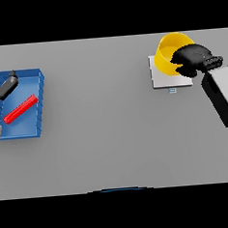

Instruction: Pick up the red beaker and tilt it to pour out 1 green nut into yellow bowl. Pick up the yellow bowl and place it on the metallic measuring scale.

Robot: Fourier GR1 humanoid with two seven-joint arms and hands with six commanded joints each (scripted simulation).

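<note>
- Round yellow bowl is tilted over the flat metallic measuring scale, its rim gripped by the dark right hand.
- Bowl should be levelled and centred on the plate before fingers are released.
- Red beaker lies in the blue tray on the grey counter.
- Left hand sits above the tray; finger state cannot be told.
</note>
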